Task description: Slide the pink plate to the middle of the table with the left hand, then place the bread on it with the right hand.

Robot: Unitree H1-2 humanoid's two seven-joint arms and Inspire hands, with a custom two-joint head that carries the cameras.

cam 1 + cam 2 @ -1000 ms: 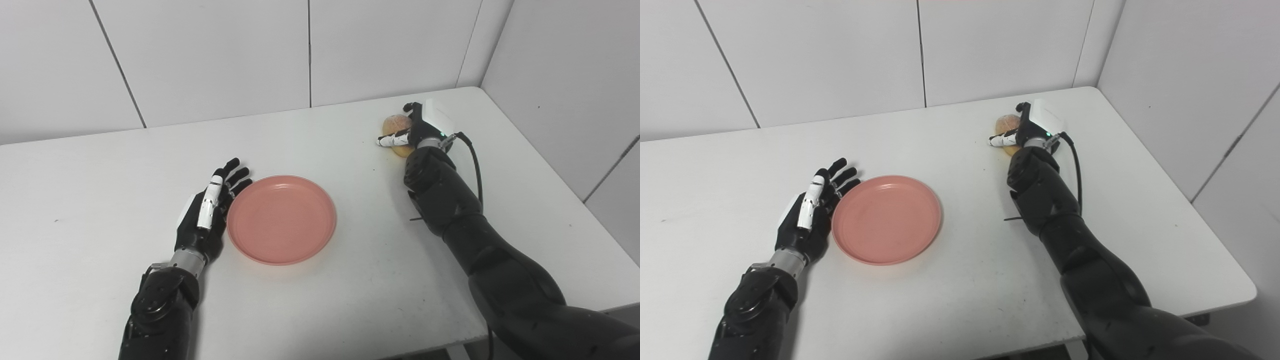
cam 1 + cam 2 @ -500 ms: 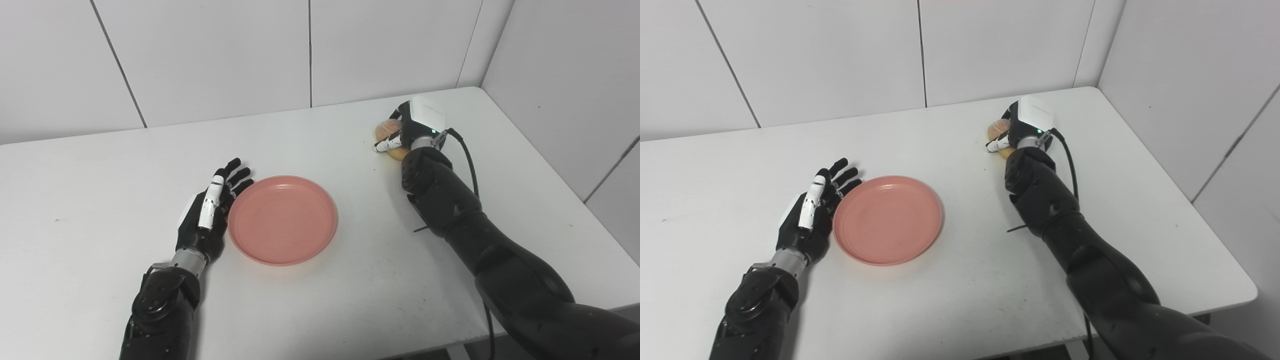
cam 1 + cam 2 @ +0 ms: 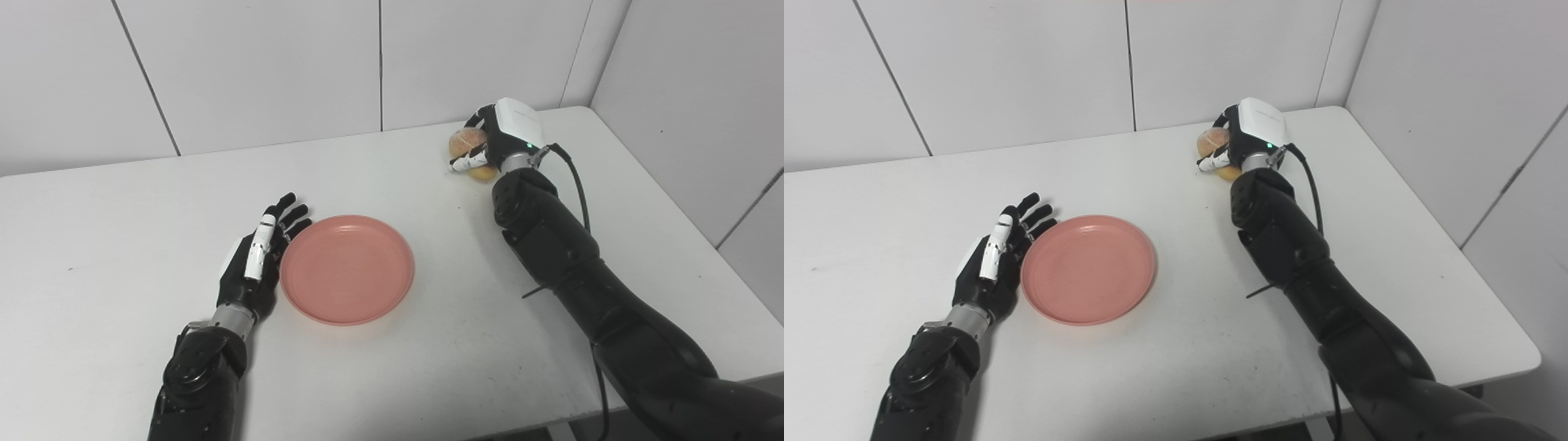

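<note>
The pink plate (image 3: 346, 267) lies flat near the middle of the white table (image 3: 110, 202). My left hand (image 3: 256, 257) is open, fingers straight, its edge against the plate's left rim. My right hand (image 3: 497, 142) is shut on the bread (image 3: 460, 142), a round golden bun, and holds it above the table at the back right. My fingers cover the bun's right side. In the right eye view the plate (image 3: 1088, 268), the left hand (image 3: 995, 257), the right hand (image 3: 1243, 138) and the bread (image 3: 1208, 141) stand the same way.
White wall panels (image 3: 257, 67) close the table's far edge and the right side. A black cable (image 3: 576, 184) runs from my right wrist along the forearm. The table's front edge (image 3: 527, 422) runs near my right elbow.
My right hand has closed on the bread and lifted it off the table, moving it up and a little left. The left hand and plate have barely moved.
</note>
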